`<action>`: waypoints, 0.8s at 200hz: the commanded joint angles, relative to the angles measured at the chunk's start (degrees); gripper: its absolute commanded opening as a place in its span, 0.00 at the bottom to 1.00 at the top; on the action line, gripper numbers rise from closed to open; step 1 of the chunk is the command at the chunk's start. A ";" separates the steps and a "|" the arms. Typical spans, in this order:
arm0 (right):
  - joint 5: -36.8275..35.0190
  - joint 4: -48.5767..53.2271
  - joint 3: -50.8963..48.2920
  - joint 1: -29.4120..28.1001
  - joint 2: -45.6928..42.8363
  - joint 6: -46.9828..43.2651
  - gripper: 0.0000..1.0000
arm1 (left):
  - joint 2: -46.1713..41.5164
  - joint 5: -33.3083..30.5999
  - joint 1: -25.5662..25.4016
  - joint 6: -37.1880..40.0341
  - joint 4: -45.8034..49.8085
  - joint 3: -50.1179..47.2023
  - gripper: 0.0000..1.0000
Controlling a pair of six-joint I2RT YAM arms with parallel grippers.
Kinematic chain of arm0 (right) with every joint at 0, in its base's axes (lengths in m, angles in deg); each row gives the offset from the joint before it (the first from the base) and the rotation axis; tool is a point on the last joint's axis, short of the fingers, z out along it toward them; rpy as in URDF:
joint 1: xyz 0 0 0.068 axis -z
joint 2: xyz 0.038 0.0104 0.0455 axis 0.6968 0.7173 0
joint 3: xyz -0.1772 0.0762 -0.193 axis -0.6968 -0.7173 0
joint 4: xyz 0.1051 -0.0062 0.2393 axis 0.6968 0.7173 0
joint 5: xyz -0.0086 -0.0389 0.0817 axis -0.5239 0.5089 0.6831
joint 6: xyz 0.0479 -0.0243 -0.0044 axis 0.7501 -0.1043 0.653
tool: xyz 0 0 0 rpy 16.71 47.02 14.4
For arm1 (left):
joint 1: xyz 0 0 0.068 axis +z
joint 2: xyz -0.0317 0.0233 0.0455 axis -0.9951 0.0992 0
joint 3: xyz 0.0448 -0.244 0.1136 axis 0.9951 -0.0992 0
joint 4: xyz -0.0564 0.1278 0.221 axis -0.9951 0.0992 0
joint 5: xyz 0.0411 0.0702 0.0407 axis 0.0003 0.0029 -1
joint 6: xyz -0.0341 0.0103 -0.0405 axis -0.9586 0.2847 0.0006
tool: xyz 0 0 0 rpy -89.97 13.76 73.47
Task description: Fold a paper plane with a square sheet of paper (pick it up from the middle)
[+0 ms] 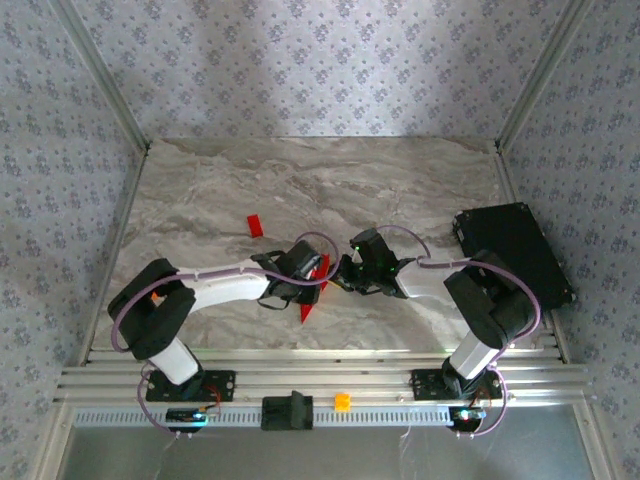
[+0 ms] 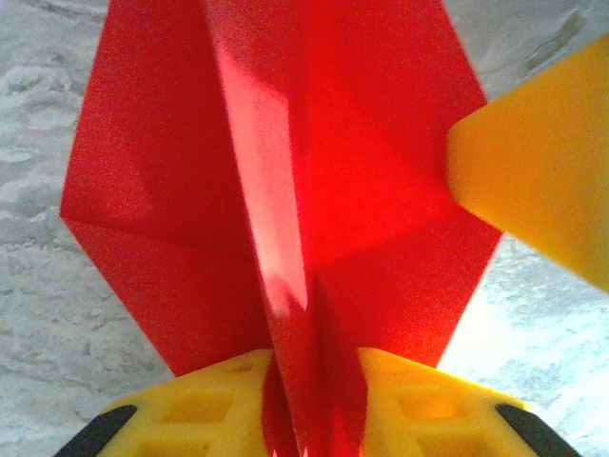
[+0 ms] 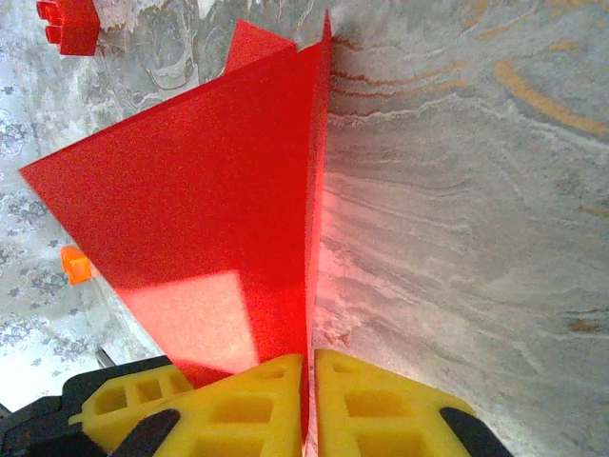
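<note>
The red sheet of paper (image 1: 309, 304) is folded into a pointed wedge with a centre crease and hangs between the two grippers above the table, its tip pointing toward the near edge. My left gripper (image 1: 304, 270) is part open around it. In the left wrist view the paper (image 2: 362, 162) rises from between the yellow fingers of the left gripper (image 2: 312, 364). My right gripper (image 1: 346, 274) is shut on the paper's (image 3: 209, 209) edge, which runs up from the pressed-together fingers of the right gripper (image 3: 311, 362). One right fingertip (image 2: 542, 181) touches the paper's side.
A tiny red block (image 1: 255, 226) lies on the marble table (image 1: 300, 180) behind the left gripper, also the block (image 3: 68, 24). A black box (image 1: 515, 250) sits at the right edge. An orange piece (image 1: 342, 402) rests on the front rail.
</note>
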 commanded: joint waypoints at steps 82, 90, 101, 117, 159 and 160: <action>0.77 -0.12 -0.07 0.41 -0.15 0.10 0.14 | 1.66 -0.56 -0.42 0.73 0.43 1.84 0.21; 0.84 -0.21 -0.16 0.41 -0.08 0.16 0.14 | 1.75 -0.57 -0.53 0.82 0.42 1.87 0.22; 0.77 -0.38 -0.26 0.41 -0.13 0.23 0.14 | 1.97 -0.64 -0.52 0.91 0.35 1.85 0.21; 0.82 -0.55 -0.31 0.56 -0.24 0.25 0.15 | 2.30 -0.64 -0.64 0.91 0.46 1.94 0.20; 1.08 0.44 -0.62 1.46 -2.48 -0.71 0.20 | 1.68 -2.49 -0.85 -0.35 1.88 2.80 0.14; 1.10 0.51 -0.64 1.50 -2.59 -0.75 0.21 | 1.63 -2.58 -0.86 -0.42 1.99 2.85 0.14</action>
